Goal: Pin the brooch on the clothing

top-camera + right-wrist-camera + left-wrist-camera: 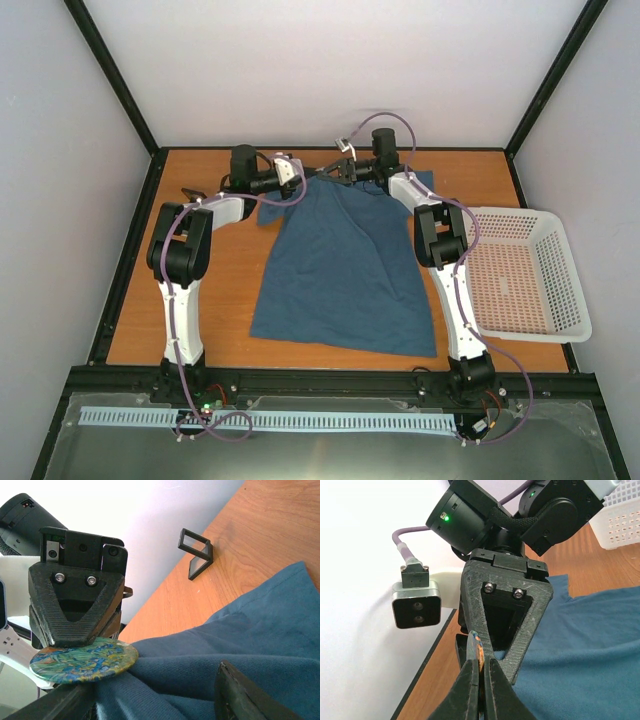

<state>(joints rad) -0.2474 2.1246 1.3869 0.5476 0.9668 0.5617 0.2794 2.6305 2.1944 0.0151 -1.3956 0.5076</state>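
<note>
Teal-blue fabric T-shirt (pixel 345 270): at its collar, left gripper (pixel 480 666) is pinching a round green-blue patterned brooch (pixel 84 660); right gripper (pixel 150 692) is straddling fabric, fingers (pixel 242 697) apart.

A wooden table (pixel 225 300) with an orange-brown top was edged by a thin black frame (pixel 128 262). Behind the table rose a plain pale back wall (pixel 340 70). A matching left wall (pixel 50 200) and right wall (pixel 600 170) closed in the table's sides. Two black posts, one left (pixel 110 70) and one right (pixel 555 75), slanted up from the table's far corners. Along the table's near edge lay a grey metal sheet (pixel 330 455) bearing a white slotted strip (pixel 320 420). The light was soft and even.
</note>
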